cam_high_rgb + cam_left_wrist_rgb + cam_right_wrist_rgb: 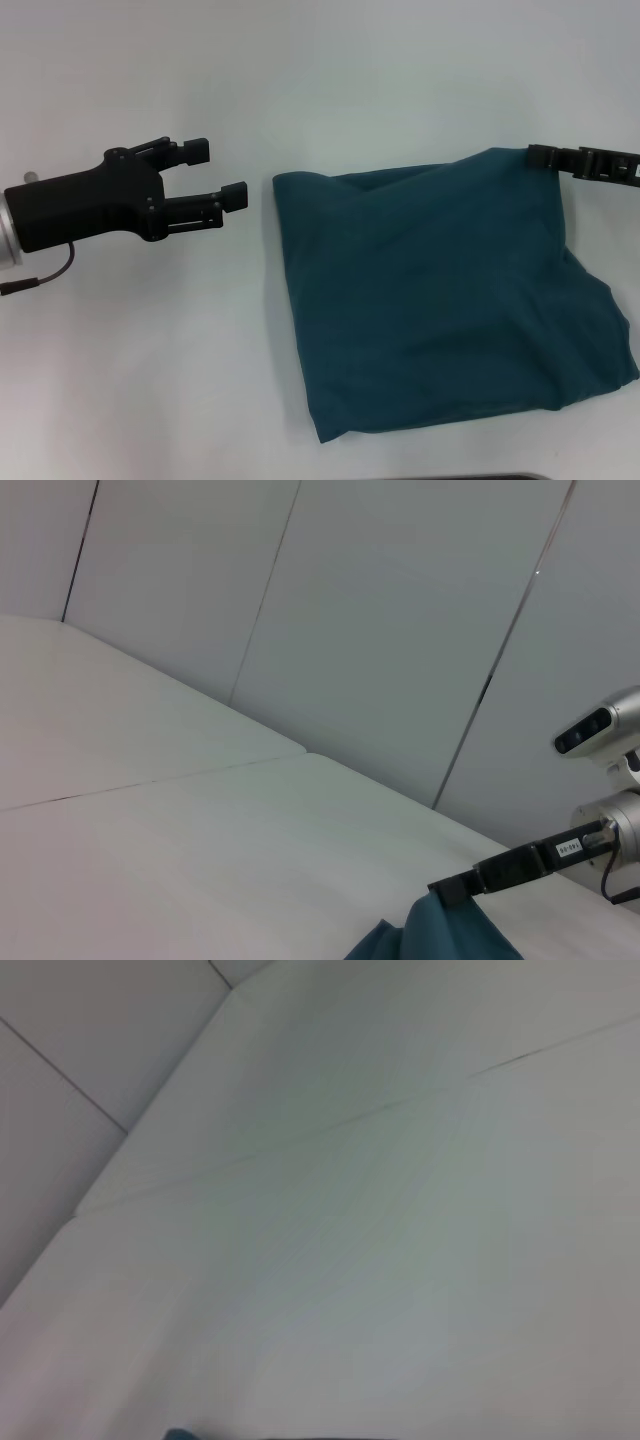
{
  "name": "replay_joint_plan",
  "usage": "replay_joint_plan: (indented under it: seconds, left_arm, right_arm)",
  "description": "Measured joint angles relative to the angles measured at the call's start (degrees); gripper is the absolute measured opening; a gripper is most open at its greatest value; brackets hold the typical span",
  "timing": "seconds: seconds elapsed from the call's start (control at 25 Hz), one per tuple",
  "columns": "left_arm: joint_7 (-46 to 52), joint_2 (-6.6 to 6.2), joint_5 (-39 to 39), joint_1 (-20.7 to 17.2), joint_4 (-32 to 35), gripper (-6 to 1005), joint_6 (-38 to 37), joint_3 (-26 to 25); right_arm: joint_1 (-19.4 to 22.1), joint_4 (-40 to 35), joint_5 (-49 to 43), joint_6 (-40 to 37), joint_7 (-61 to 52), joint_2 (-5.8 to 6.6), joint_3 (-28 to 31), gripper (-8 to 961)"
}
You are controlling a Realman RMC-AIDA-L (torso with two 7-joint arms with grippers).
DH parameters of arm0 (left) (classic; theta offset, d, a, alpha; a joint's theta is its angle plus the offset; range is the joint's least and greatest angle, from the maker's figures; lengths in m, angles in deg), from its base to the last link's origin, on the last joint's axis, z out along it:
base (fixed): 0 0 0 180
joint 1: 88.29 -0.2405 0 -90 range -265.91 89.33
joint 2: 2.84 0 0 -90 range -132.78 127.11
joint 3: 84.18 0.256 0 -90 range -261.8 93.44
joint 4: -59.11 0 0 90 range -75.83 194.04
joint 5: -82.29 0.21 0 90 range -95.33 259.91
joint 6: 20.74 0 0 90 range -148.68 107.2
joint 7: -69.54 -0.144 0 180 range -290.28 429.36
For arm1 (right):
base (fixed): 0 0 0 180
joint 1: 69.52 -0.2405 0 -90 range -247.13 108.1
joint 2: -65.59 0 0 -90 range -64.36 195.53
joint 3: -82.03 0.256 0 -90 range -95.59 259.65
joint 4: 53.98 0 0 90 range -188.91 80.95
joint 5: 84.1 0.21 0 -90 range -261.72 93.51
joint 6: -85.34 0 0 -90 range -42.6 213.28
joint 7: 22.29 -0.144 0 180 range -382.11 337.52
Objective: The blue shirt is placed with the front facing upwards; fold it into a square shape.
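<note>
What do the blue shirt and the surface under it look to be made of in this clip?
The blue shirt looks like soft matte knit fabric, likely cotton: it lies folded with limp, rounded edges, shallow wrinkles and no sheen. The table looks like a smooth, hard white panel, perhaps laminate, with a faint seam line in the wrist views; the exact material is not certain.

A plain white bench [150, 380] fills the head view. In the left wrist view a thin seam [150, 777] crosses its top, and pale wall panels [400, 630] with dark joints stand behind; in the head view a dark strip [510, 477], possibly the bench's edge, shows nearest the robot.
</note>
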Motion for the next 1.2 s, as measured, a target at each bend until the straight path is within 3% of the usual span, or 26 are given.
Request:
replay_joint_plan:
  seconds: [0.36, 0.56, 0.8, 0.92, 1.12, 1.2]
  left_arm:
    - [0.0, -0.08, 0.0, 0.0, 0.0, 908, 0.1, -0.3]
    - [0.0, -0.15, 0.0, 0.0, 0.0, 908, 0.0, -0.4]
    - [0.0, 0.00, 0.0, 0.1, 0.0, 907, 0.1, -0.1]
    - [0.0, 0.19, 0.0, 0.1, 0.0, 907, 0.0, -0.1]
    - [-0.1, 0.47, 0.0, 0.2, 0.0, 907, 0.0, -0.2]
    - [-0.1, 0.59, 0.0, 0.1, 0.0, 907, 0.0, -0.3]
  right_arm:
    - [2.5, 1.1, 10.4, 2.8, 7.2, 0.46, 4.4, 137]
    - [4.1, 3.1, 12.0, 12.0, 11.0, 1.11, 4.8, 305]
    - [5.2, 3.7, 7.2, 22.9, 12.4, 3.02, 4.6, 592]
    - [5.8, 3.9, 5.4, 28.3, 12.5, 3.75, 4.6, 686]
    - [6.1, 3.7, 1.5, 30.6, 12.2, 3.91, 3.6, 432]
    - [5.8, 3.4, -0.3, 30.2, 12.2, 3.47, 2.9, 389]
